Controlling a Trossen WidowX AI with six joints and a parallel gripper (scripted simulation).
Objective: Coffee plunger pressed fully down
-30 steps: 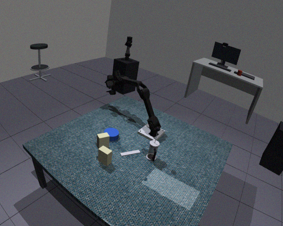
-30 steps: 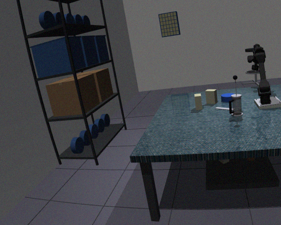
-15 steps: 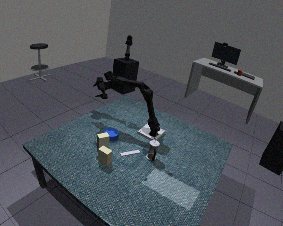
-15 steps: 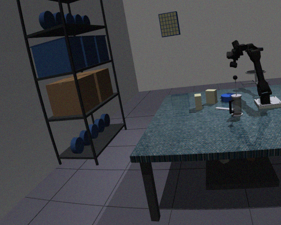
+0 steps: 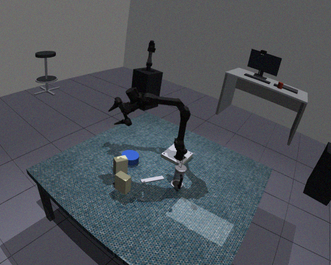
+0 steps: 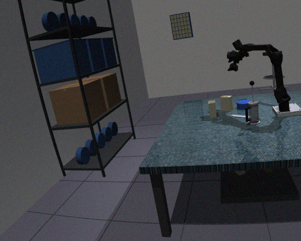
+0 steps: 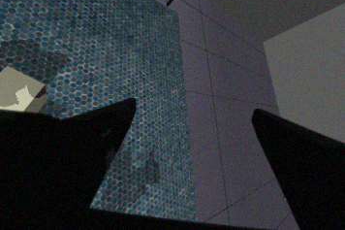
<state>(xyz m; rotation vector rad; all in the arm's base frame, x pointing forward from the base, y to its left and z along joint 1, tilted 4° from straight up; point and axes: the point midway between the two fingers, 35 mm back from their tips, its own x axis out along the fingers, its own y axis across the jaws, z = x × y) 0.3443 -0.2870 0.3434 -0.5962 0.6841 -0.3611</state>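
The coffee press point(image 5: 176, 175) point(image 6: 254, 113) stands upright on the table, with a clear body, a pale lid and a black handle point(image 5: 181, 181) point(image 6: 246, 114) at its side. Its plunger knob point(image 6: 252, 82) is black and stands high above the lid on a thin rod point(image 6: 252, 93). In the top view the knob is not distinct against the dark arm. My gripper point(image 5: 111, 117) point(image 6: 228, 64) point(image 7: 193, 109) is open and empty. It is high above the table, well away from the press and higher than the knob. The press is not in the wrist view.
Two cream blocks point(image 5: 122, 182) point(image 5: 120, 165) point(image 6: 212, 109) point(image 6: 226, 103) stand near a low blue cylinder point(image 5: 130, 157) point(image 6: 242, 104). A white strip point(image 5: 152, 179) point(image 6: 239, 116) lies beside the press. The white arm base point(image 5: 168, 155) point(image 6: 296, 109) is close to the press.
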